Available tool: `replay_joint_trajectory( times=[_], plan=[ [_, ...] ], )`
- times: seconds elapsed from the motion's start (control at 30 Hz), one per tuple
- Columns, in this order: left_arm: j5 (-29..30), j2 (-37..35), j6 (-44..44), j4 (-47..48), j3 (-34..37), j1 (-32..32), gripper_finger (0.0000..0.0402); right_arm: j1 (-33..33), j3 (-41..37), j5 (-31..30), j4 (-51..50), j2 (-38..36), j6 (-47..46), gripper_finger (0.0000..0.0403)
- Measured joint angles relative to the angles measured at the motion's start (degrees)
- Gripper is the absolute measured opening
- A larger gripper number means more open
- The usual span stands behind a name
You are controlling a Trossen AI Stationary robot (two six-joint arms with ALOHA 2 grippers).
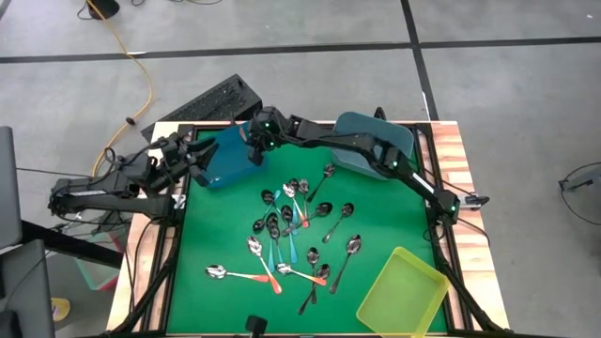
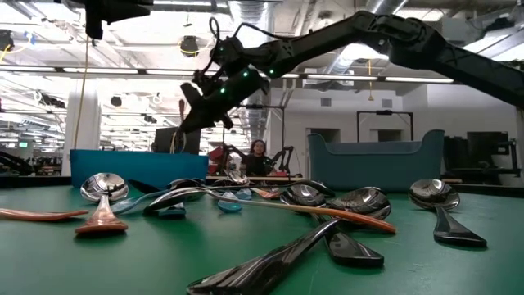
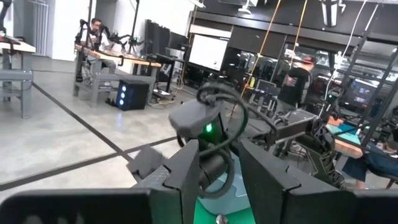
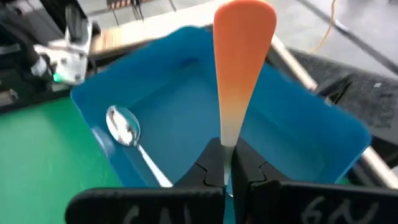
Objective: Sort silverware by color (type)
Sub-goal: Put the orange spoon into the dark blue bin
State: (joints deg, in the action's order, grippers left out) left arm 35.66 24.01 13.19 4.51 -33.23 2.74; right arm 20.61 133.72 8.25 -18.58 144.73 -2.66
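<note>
Nearest the lens in right wrist view: orange-handled spoon (image 4: 239,74), handle standing up from right gripper (image 4: 227,167), jaws pinched tight on its pale neck. Directly beyond and below the fingertips: bright blue bin (image 4: 205,118), w/ one spoon (image 4: 124,126) already inside, bowl shining, handle colour unclear. In high view, right gripper (image 1: 255,150) hangs over that bin's (image 1: 223,158) near edge.

Left gripper (image 3: 219,163) parked just the other side of the bin, fingers part-way apart, nothing seen between them.

Rest of silverware (image 1: 293,233) scattered on green mat toward table centre, behind right gripper's reach-in, approx. a dozen-plus, overlapping. Darker blue-grey bin (image 1: 376,143) off to the arm's elbow side; yellow-green bin (image 1: 402,293) well apart at the far corner.

Risks, as judged:
- Orange spoon going into a bin that may belong to another colour = mis-sort.
- Thin-neck pinch: spoon could swivel or slip early.
- Release near the rim: could bounce out onto the mat.
- Left gripper close by: clash if either arm swings.
</note>
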Motion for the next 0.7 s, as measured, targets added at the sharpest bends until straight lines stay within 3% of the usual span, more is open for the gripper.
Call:
replay_joint_trajectory(
  times=[0.3, 0.7],
  plan=[
    [0.62, -0.02, 0.05, 0.55, 0.00, 0.00, 0.0100, -1.08, -0.07, -2.45, 0.33, 0.98, 2.21, 0.0026],
    [0.67, -0.02, 0.13, 1.29, 0.00, -0.07, 0.0100, -1.09, 0.04, -1.27, 0.75, 0.82, 4.62, 0.0124]
  ],
)
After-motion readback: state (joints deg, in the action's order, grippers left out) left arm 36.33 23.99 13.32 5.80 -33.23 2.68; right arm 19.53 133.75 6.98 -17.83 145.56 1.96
